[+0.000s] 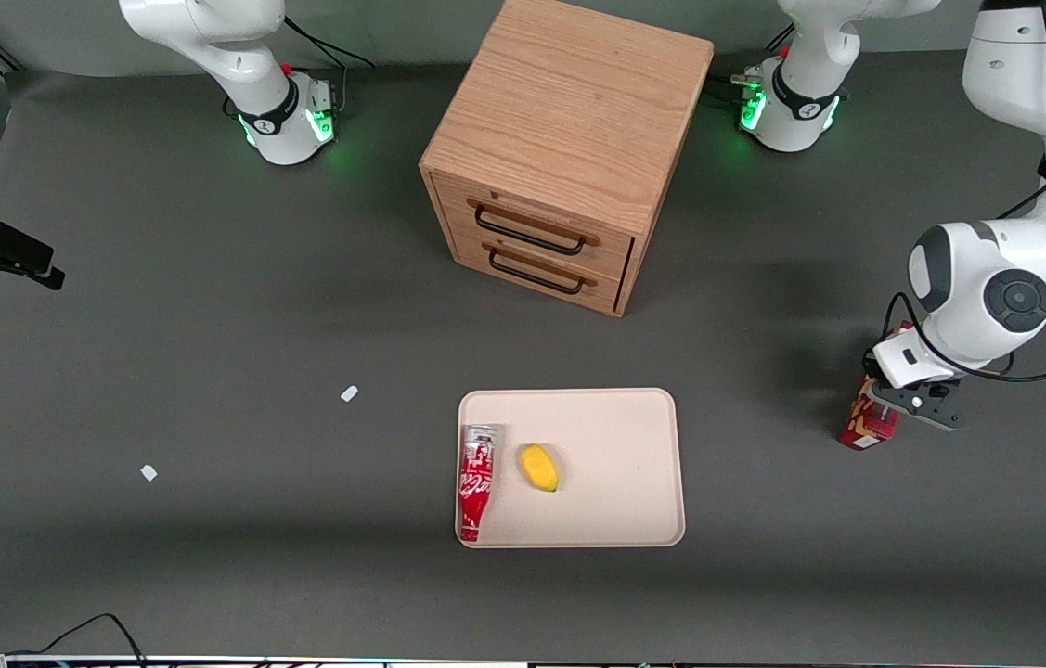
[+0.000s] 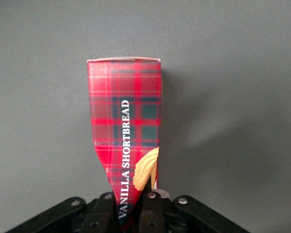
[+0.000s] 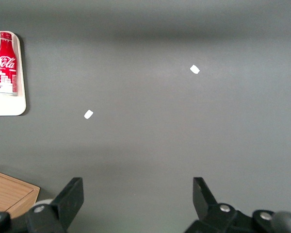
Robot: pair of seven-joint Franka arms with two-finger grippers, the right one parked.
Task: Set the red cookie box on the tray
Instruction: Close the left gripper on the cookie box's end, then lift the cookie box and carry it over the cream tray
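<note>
The red cookie box point(image 1: 868, 422) is a slim tartan-red carton reading "Vanilla Shortbread" with a tan cookie picture point(image 2: 126, 131). It hangs in my gripper point(image 1: 903, 401) toward the working arm's end of the table, its lower end close to the grey surface. In the left wrist view my gripper point(image 2: 131, 206) is shut on the box, squeezing the carton narrow between its fingers point(image 2: 153, 213). The beige tray point(image 1: 615, 436) lies nearer the front camera than the cabinet, well apart from the box.
On the tray lie a red soda bottle point(image 1: 476, 481) and a yellow fruit-shaped item point(image 1: 538, 467). A wooden two-drawer cabinet point(image 1: 560, 148) stands farther from the camera. Two small white scraps point(image 1: 349, 393) point(image 1: 148, 472) lie toward the parked arm's end.
</note>
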